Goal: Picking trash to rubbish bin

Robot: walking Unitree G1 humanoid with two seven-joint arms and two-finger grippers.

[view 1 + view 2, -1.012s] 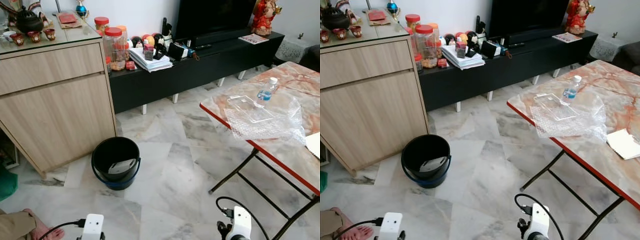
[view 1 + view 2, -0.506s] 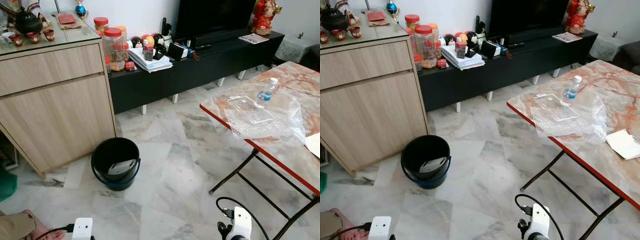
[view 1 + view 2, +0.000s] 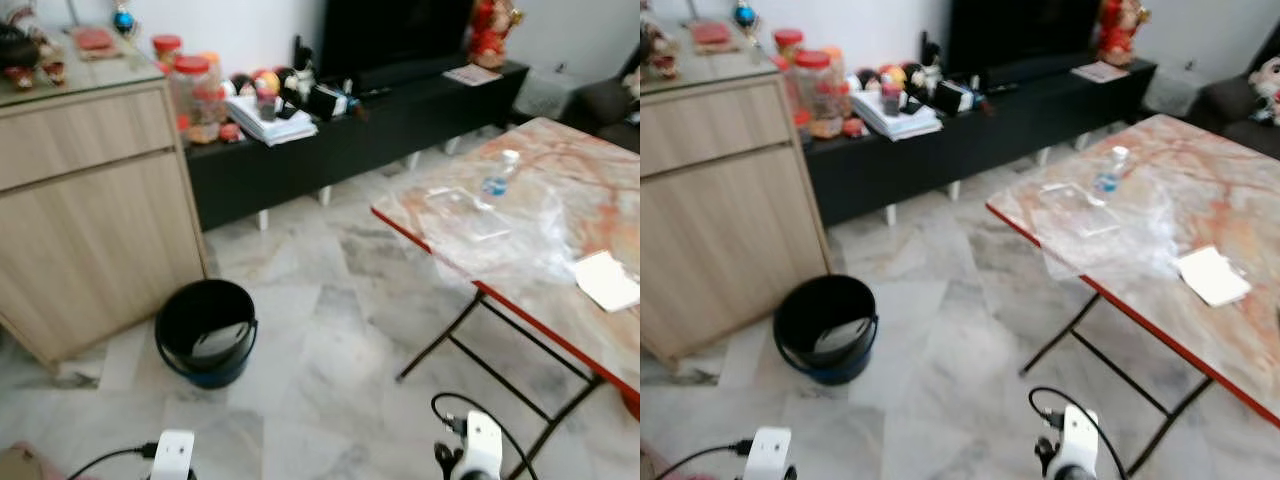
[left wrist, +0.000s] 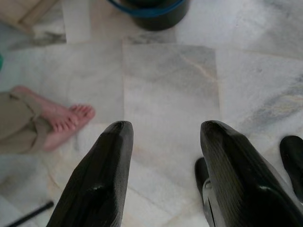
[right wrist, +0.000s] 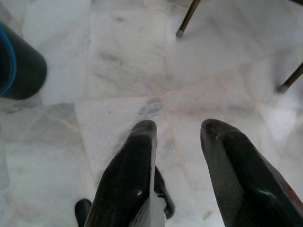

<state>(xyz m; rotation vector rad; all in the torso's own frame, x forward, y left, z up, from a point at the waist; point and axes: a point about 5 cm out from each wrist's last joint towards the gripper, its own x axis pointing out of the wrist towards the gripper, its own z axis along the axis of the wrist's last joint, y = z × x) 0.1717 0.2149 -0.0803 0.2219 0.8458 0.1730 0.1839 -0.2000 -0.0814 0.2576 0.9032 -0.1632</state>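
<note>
Marble floor (image 3: 330, 350) takes up most of what I see from the head camera, pale grey and blurred. On my right stands a folding table (image 3: 560, 200) with a red edge and an orange-veined top; along the far wall runs a low black TV bench (image 3: 380, 120), and on my left a wooden cabinet (image 3: 90, 220). A black bucket with a blue rim (image 3: 206, 331) sits on the floor just beside the cabinet's corner, with something pale inside it. On the table I make out crumpled clear plastic wrap (image 3: 520, 240), a clear plastic tray (image 3: 457, 209) on its far edge, a small water bottle (image 3: 496, 175) just beyond that, and a white paper (image 3: 606, 280) near the table's right end. Both arms hang low over the floor: my left gripper (image 4: 165, 132) has its fingers spread apart and empty, a person's bare foot (image 4: 61, 124) near it; my right gripper (image 5: 177, 130) is likewise parted, holding nothing.
</note>
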